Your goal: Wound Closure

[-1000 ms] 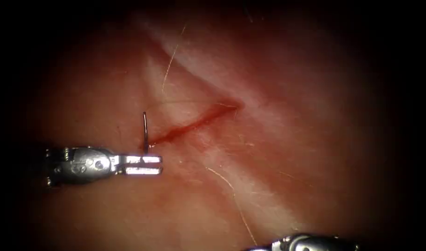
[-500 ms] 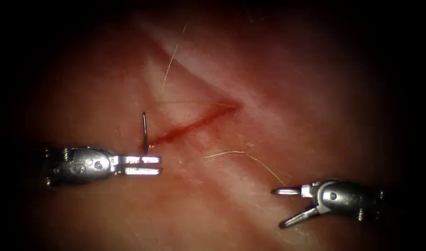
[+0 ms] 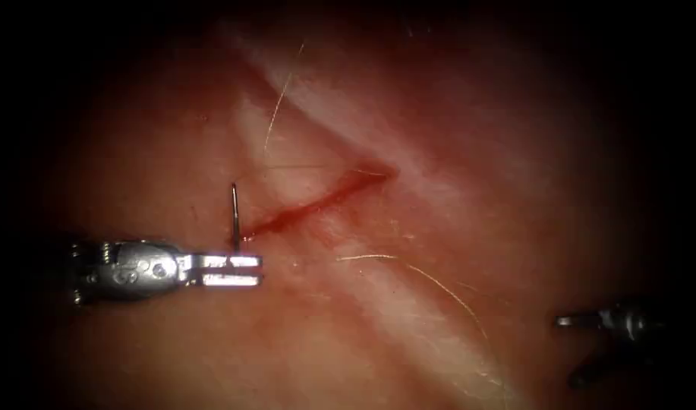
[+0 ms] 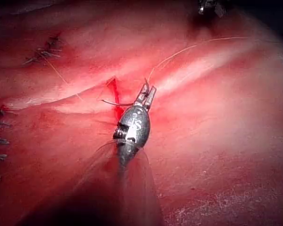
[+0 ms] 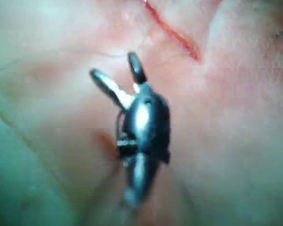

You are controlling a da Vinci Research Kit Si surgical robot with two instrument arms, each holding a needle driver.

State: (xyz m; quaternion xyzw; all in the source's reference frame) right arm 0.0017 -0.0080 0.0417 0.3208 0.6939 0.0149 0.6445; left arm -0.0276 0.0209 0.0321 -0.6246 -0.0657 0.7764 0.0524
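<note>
Left pincer (image 3: 245, 269) lies flat on the tissue (image 3: 439, 250) at the cut's (image 3: 317, 199) left end, jaws nearly together; whether it grips the needle (image 3: 234, 214) I cannot tell. That needle stands just above its tips, upright, its lower end at that pincer's jaws. Right pincer (image 3: 571, 349) sits well apart to the right, jaws spread, holding nothing. Thread (image 3: 439, 282) trails loose between them, right of the cut. So the left arm is far nearer the needle, whose long axis crosses that pincer's.
</note>
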